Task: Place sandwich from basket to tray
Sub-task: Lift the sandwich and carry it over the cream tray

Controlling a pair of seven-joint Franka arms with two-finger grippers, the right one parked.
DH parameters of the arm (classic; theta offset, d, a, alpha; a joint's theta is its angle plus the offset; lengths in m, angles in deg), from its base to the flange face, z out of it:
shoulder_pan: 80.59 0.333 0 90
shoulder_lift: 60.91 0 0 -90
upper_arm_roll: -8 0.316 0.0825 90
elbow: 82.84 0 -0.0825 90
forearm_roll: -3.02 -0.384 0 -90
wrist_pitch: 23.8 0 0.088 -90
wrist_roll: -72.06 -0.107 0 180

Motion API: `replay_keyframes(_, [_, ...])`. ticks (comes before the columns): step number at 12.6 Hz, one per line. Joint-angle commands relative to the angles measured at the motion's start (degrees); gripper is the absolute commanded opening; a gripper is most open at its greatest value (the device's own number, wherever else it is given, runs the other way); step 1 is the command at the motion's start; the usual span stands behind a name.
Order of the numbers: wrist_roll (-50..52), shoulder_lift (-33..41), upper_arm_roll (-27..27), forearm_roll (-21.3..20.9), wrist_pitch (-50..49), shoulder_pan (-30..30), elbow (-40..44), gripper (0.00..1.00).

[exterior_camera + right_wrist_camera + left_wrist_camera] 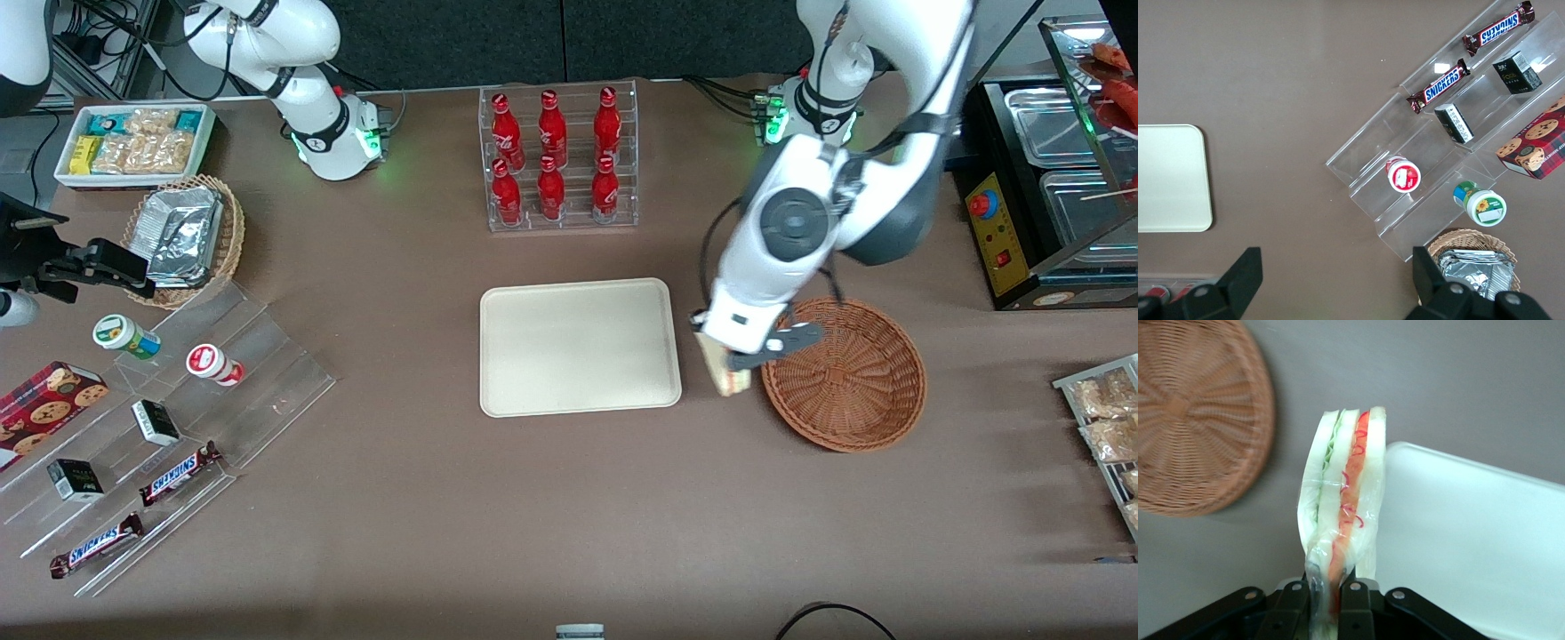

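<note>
Front view: tray [578, 347] lies bare mid-desk, ready to receive. Gripper [742, 363] hangs over the gap between tray and basket [845, 373], jaws clamped on sandwich [725, 373]. Wrist view shows the wedge [1345, 493] pinched at one end, sticking out past the jaws, cut edge showing, clear of the basket, beside the tray rim.

You see the plastic-wrapped sandwich [1346, 493] clamped in the end effector [1325, 597], lifted between the empty reddish-brown wicker basket [845, 378] and the bare cream tray [580, 347], just beside both.
</note>
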Motion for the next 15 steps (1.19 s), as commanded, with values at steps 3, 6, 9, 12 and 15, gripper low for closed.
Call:
replay_keyframes(3, [-1.52, -10.84, 0.63, 1.05, 0.05, -6.88, 10.92, 0.00])
replay_keyframes(6, [-2.14, -15.77, 0.63, 0.96, 0.05, -9.96, 15.32, 0.00])
replay_keyframes(9, [-2.05, -19.81, 0.63, 1.05, 0.05, -12.16, 19.36, 0.00])
replay_keyframes(12, [-2.31, -23.25, 0.63, 1.05, 0.05, -14.53, 21.84, 0.00])
replay_keyframes(15, [-3.20, -25.45, 0.63, 0.70, 1.80, -16.03, 21.58, 0.00])
